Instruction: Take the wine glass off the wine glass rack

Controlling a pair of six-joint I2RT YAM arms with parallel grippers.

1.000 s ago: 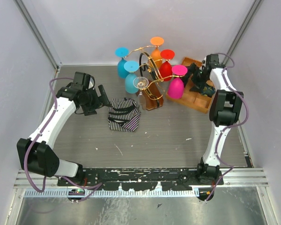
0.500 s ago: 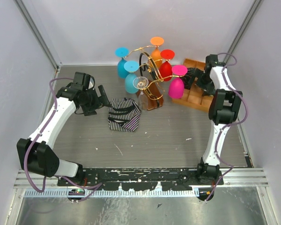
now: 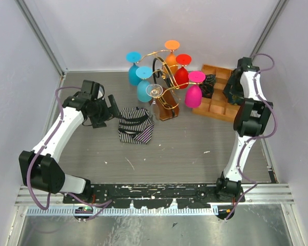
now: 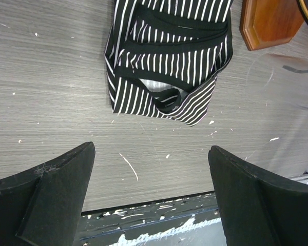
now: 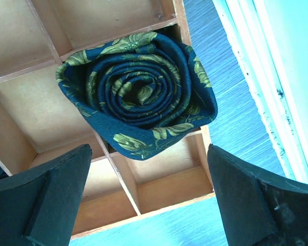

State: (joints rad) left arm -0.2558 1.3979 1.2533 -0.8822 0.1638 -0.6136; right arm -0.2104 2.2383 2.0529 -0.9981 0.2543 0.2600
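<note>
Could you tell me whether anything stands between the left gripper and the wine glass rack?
Yes: a striped bag lies on the table between the open left gripper and the rack, near its wooden base.

Black-and-white stripes on the pouch (image 4: 169,66) ahead of the left claw (image 4: 151,149); navy with olive-gold leaves on the rolled cloth (image 5: 138,92) ahead of the right claw (image 5: 149,149); orange-brown tray (image 5: 25,31) beneath.

A dark blue rolled cloth (image 5: 138,95) with olive leaf print sits in a compartment at the edge of the wooden tray (image 5: 36,107), its lower fold overlapping a divider. The right pincer (image 5: 149,154) hangs above it, jaws spread wide. Grey worktop (image 5: 236,118) lies beside the tray.
</note>
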